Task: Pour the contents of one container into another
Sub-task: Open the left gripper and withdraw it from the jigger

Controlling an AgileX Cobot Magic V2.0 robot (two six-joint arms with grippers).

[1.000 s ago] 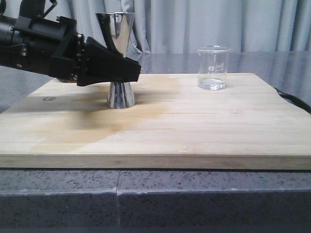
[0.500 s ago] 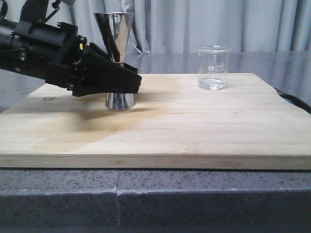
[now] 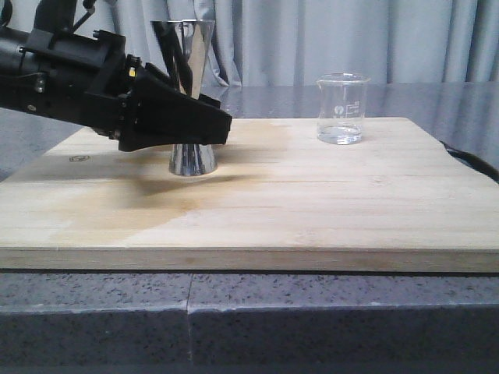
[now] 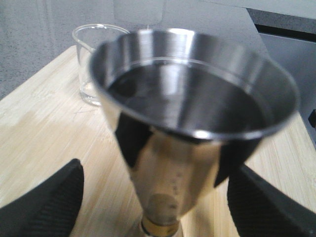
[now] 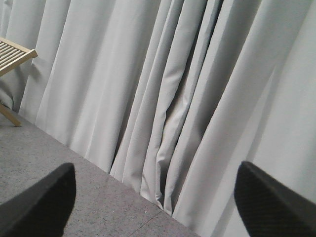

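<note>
Our left gripper (image 3: 210, 125) has opened, fingers spread wide around the upright, mouth-up shiny steel hourglass jigger (image 3: 189, 93); beyond it stands the small clear glass beaker (image 3: 341, 108).

Left gripper (image 3: 204, 125) reaches in low from the left, fingers spread (right gripper (image 5: 153, 207) likewise parted).

Pale wooden board (image 3: 312, 202) lies flat on speckled grey worktop (image 3: 312, 312), darker stain at its left. Grey pleated curtain (image 3: 351, 39) hangs behind.
</note>
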